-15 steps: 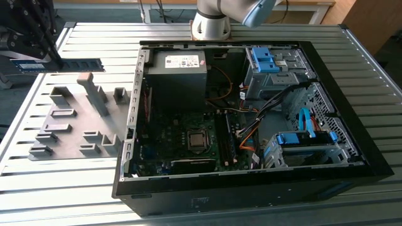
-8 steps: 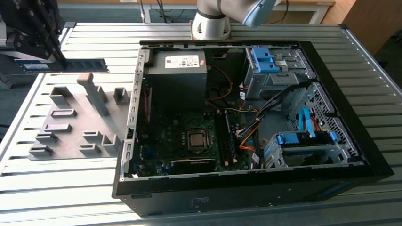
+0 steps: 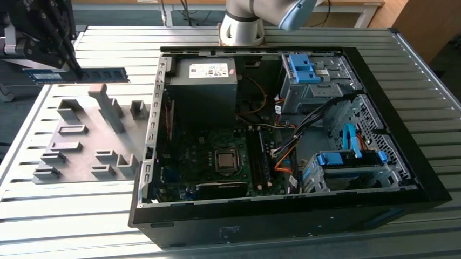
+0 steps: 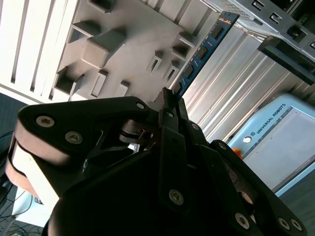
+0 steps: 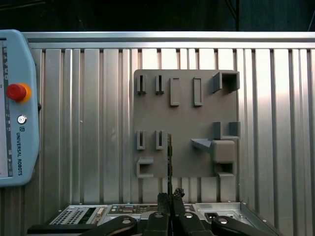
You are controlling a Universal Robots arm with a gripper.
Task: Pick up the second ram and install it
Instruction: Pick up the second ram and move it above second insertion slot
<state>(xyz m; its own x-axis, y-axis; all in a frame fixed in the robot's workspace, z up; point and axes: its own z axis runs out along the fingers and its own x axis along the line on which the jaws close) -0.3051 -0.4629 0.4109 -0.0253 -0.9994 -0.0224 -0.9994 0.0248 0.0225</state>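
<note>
One matte black gripper [image 3: 72,69] clamps the second ram [image 3: 81,75], thin and flat, above the grey moulded tray [image 3: 83,141].

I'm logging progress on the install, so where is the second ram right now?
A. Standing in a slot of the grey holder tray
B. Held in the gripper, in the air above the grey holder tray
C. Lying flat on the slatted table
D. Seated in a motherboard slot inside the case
B: in the exterior view the gripper is shut on the middle of the second ram, which hangs level above the grey holder tray, outside the computer case.
</note>
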